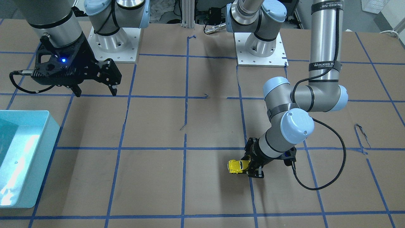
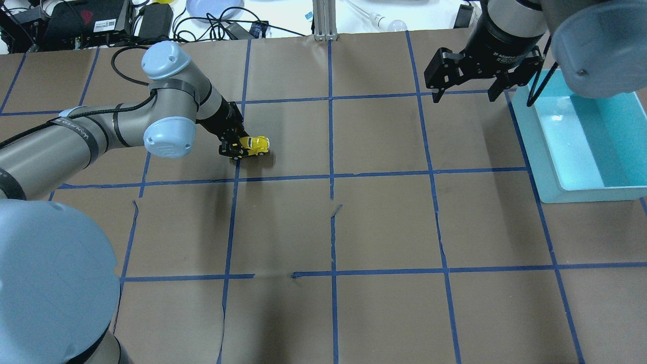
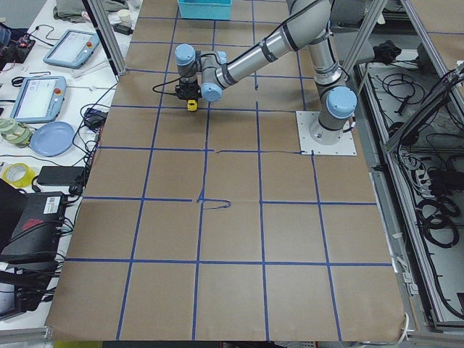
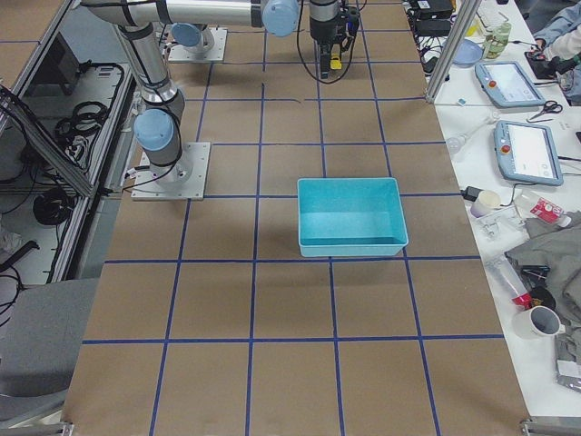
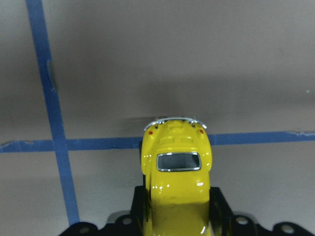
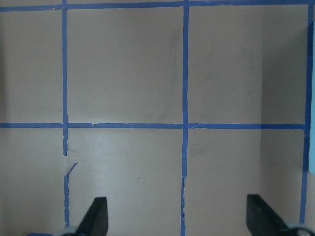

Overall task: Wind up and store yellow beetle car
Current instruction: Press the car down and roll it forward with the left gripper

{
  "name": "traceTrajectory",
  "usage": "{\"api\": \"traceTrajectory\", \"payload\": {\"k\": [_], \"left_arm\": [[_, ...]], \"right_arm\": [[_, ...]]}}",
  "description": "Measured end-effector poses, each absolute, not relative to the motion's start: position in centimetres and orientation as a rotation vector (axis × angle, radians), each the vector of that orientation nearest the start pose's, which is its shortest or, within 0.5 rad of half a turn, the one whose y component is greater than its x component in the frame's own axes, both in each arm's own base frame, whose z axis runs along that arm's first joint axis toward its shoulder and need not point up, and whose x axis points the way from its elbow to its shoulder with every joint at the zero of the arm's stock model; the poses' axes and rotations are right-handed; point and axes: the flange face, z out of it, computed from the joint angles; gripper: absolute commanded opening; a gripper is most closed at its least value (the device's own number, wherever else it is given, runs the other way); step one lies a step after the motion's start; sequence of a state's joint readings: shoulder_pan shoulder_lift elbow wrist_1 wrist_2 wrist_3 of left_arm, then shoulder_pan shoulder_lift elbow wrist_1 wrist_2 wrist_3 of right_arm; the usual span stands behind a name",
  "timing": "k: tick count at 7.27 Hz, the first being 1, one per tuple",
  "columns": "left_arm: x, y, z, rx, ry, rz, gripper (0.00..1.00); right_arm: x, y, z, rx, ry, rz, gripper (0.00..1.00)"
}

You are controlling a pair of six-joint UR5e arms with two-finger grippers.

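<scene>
The yellow beetle car [image 1: 236,166] sits low at the table, held at one end by my left gripper [image 1: 250,167], which is shut on it. In the overhead view the yellow beetle car [image 2: 254,145] sticks out to the right of my left gripper [image 2: 235,148]. The left wrist view shows the yellow beetle car [image 5: 176,172] between the black fingers [image 5: 139,209], its chrome bumper pointing away. My right gripper [image 2: 462,93] is open and empty, hovering high beside the bin; its fingertips [image 6: 96,216] show wide apart in the right wrist view.
A light-blue bin [image 2: 581,146] stands at the table's right side in the overhead view, and also shows in the front-facing view [image 1: 23,155] and the right exterior view [image 4: 351,216]. The brown table paper carries a blue tape grid [image 2: 331,177]. Both robot bases [image 1: 261,47] are at the back.
</scene>
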State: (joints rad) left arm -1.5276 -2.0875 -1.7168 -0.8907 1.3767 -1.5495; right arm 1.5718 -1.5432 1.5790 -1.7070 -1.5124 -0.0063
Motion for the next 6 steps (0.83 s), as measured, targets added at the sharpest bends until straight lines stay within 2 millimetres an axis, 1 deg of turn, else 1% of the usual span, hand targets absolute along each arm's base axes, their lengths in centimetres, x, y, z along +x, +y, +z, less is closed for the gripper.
{"api": "traceTrajectory", "payload": {"k": [4,6], "left_arm": [[-11.6,-62.9,18.3,-2.347,2.283,0.221,0.00],[-9.7,-63.2,18.2,-2.363,2.272,0.222,0.00]], "right_arm": [[14.1,-51.2,48.5,-0.018,3.079,-0.154,1.00],[14.1,-51.2,48.5,-0.018,3.078,-0.154,1.00]]}}
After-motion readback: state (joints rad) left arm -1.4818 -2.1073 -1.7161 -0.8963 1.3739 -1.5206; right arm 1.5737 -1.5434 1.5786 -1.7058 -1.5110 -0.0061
